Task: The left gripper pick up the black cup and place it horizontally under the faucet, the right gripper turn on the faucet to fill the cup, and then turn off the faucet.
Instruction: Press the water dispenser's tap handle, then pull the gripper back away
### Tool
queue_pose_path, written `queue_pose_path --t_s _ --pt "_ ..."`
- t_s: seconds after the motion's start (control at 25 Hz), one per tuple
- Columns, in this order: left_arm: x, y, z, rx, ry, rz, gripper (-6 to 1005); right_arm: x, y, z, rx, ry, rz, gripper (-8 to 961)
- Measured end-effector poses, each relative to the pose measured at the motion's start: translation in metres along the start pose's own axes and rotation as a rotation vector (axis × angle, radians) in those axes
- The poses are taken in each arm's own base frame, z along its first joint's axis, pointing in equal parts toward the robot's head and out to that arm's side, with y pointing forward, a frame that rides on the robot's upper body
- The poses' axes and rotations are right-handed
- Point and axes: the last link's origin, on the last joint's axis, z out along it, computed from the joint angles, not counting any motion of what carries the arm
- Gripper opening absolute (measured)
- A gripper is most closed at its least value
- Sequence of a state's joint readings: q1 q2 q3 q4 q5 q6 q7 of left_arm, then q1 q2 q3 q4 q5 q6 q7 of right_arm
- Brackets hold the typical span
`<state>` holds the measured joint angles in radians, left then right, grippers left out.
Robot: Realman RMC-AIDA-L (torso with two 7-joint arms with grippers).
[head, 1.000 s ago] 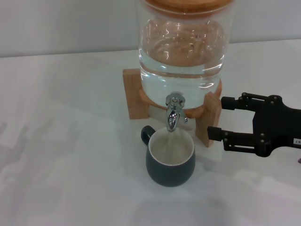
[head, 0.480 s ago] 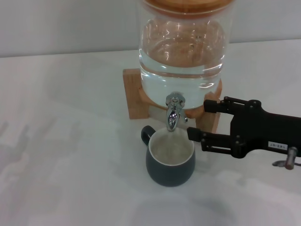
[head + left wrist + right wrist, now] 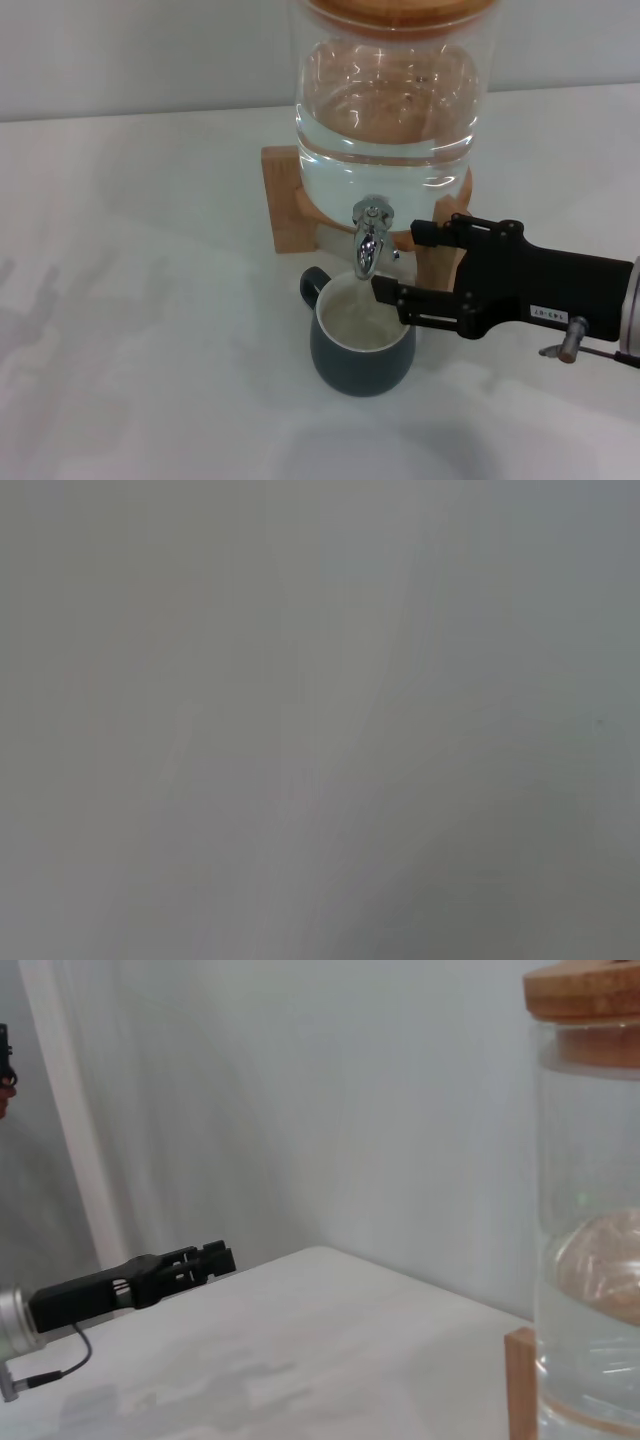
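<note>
Right end effector (image 3: 395,262) spread beside faucet (image 3: 367,240), white table (image 3: 150,300), grey wall (image 3: 300,1110)

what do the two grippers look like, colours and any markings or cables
The right gripper is a black boxy two-fingered claw with slotted fingers, a small white text label and a silver stud on its body. The left gripper is also a black claw, on a silver cylindrical wrist with a thin dark cable looping below it.

Right end effector (image 3: 402,265): black, reaching in level from the right side, fingers spread apart, one nearer and one farther.
Left end effector (image 3: 215,1258): seen only from the right wrist camera, held level off to the side, idle.
</note>
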<state>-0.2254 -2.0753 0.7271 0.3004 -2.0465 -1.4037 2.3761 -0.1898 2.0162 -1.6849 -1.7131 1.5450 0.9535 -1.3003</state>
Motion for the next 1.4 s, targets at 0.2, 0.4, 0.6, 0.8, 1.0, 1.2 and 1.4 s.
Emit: queue_pose_path --t_s 0.2,0.4,0.6,0.8,1.0,1.2,1.4 --pt "0.0 0.0 0.0 -0.001 -0.001 -0.001 591 0.002 -0.004 0.002 0.038 0.0 0.017 766" --pt "-0.002 0.001 -0.001 0.0 -0.004 -0.007 591 0.003 -0.007 0.003 0.065 0.003 0.023 766" --pt "-0.003 0.002 -0.002 0.001 -0.006 -0.01 591 0.001 -0.008 0.004 0.068 0.0 0.032 766" --pt "-0.003 0.003 -0.004 0.001 -0.004 -0.012 591 0.003 -0.012 0.003 0.088 0.011 0.031 766" --pt "-0.003 0.003 -0.007 0.002 -0.003 -0.013 591 0.003 -0.016 -0.002 0.106 0.014 0.032 766" --pt "-0.004 0.003 -0.008 0.0 -0.002 -0.014 591 0.003 -0.021 -0.006 0.121 0.014 0.033 766" --pt "-0.004 0.005 -0.008 -0.004 0.001 -0.021 591 0.003 -0.025 -0.009 0.138 0.013 0.033 766"
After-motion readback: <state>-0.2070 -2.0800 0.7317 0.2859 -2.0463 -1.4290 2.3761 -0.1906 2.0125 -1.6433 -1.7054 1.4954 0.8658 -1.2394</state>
